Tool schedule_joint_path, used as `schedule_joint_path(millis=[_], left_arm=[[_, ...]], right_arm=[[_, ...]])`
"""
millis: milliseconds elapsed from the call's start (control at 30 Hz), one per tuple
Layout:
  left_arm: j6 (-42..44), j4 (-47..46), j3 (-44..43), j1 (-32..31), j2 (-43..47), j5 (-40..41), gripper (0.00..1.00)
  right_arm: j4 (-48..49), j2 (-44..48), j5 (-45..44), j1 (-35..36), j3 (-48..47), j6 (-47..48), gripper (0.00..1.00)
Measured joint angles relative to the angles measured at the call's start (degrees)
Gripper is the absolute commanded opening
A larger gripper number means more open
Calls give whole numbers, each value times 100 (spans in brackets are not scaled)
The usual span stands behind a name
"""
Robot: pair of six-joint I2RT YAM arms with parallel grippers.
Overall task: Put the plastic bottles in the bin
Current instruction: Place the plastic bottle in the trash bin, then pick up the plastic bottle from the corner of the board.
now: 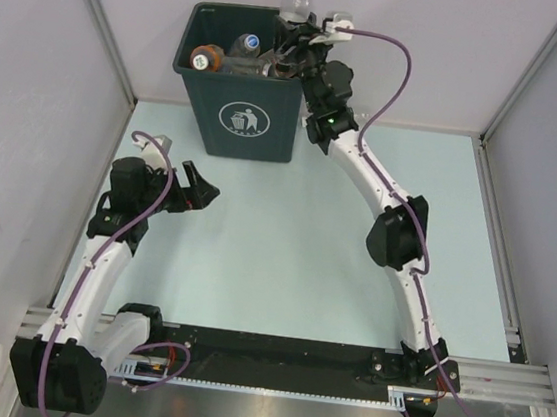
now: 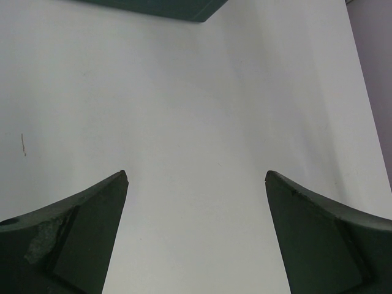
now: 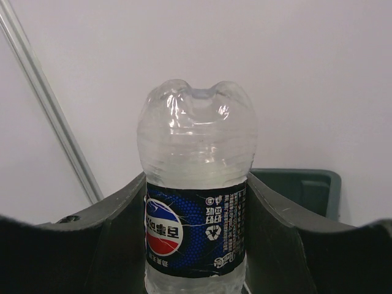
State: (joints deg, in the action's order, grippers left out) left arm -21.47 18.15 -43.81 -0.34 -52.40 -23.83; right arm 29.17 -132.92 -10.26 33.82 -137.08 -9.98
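The dark green-grey bin (image 1: 242, 104) stands at the back of the table, with plastic bottles inside it: an orange-filled one (image 1: 207, 58) and a clear one (image 1: 245, 44). My right gripper (image 1: 297, 31) hovers over the bin's back right corner, opening around a clear bottle (image 1: 294, 7). In the right wrist view that bottle (image 3: 196, 153) has a dark blue label and points base-up between my fingers (image 3: 122, 208), with the right gripper (image 3: 196, 184) opening around the label. The bin's rim (image 3: 303, 180) shows just behind. My left gripper (image 1: 200, 188) (image 2: 196, 177) is open and holds nothing.
Grey walls close in the table on the left, back and right. The bin's bottom corner (image 2: 177, 7) shows at the top of the left wrist view, above bare pale table (image 2: 196, 110). A metal rail (image 1: 292, 356) runs along the near edge.
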Motion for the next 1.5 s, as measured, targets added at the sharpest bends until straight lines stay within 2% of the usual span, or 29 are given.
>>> schedule_joint_path(millis=[100,133,233,467,633,833,1033,1300,1500], left_arm=[[-7,-2,0,0,-37,-50,100],[-7,-2,2,0,-48,-57,100],[-7,-2,2,0,-66,-63,100],[-9,-4,2,0,-98,-92,100],[-9,-4,2,0,-98,-101,100],[-11,-4,2,0,-98,-101,100],[-11,-11,59,0,-87,-101,100],[-15,-9,76,0,-79,-101,100],[-55,-15,92,0,-79,-98,100]], right_arm=[[-81,-433,-46,33,-415,109,57],[-140,-564,-66,31,-542,136,71],[-238,-769,-129,0,-688,212,99],[-275,-774,-299,-39,-684,424,100],[-221,-468,-415,-35,-221,516,100],[-13,317,-562,-35,636,573,100],[400,1419,-911,-120,2006,511,100],[142,2417,-1217,-868,3530,-551,100],[-1080,2503,-1268,-1423,3720,-1530,100]])
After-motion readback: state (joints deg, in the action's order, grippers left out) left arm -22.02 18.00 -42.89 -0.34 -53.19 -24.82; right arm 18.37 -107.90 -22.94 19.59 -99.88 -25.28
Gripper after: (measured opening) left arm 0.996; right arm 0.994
